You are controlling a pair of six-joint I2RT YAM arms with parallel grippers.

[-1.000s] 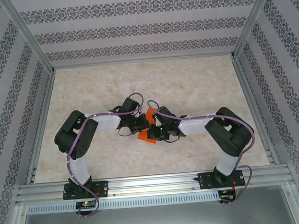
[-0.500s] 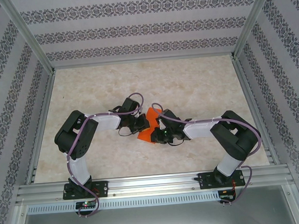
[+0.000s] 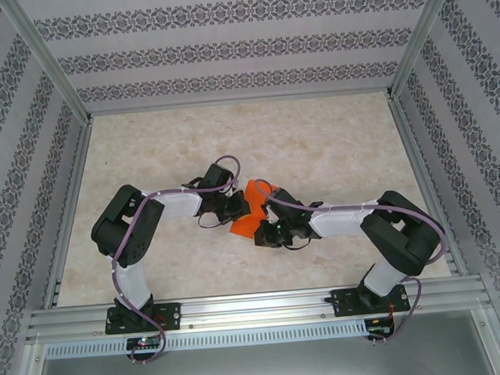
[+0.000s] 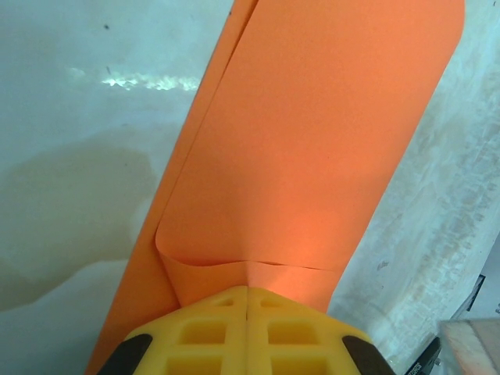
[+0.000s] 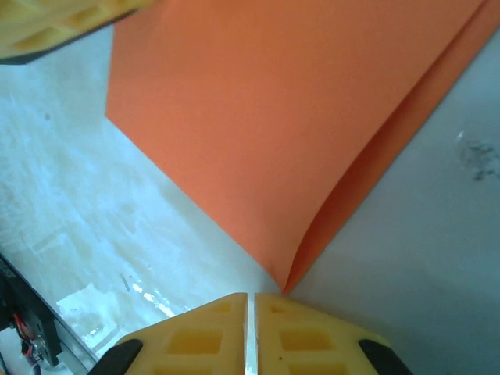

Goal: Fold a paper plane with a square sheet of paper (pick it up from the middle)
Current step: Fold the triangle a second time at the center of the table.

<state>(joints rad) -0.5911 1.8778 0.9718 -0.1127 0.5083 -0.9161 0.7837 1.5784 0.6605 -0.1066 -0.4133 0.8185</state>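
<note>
The square sheet of paper (image 3: 246,222) is bright orange and lies folded over on the table between the two arms. My left gripper (image 3: 237,207) is at its left edge. In the left wrist view the yellow jaws of the left gripper (image 4: 248,289) are shut on a pinched edge of the paper (image 4: 312,141), which runs away from them in two layers. My right gripper (image 5: 251,297) is slightly open with nothing in it. A folded corner of the paper (image 5: 273,117) ends just in front of its tips. From above, the right gripper (image 3: 266,232) sits at the paper's near right side.
The pale marbled table (image 3: 315,140) is bounded by aluminium rails, with one along the near edge (image 3: 258,307). Patterned walls close in the left, right and back. A yellow finger of the left gripper (image 5: 55,23) shows at the top left of the right wrist view.
The right arm's elbow has swung slightly out to the right and its gripper has slid toward the near edge along the paper. More orange now shows. The left arm has stayed put.
</note>
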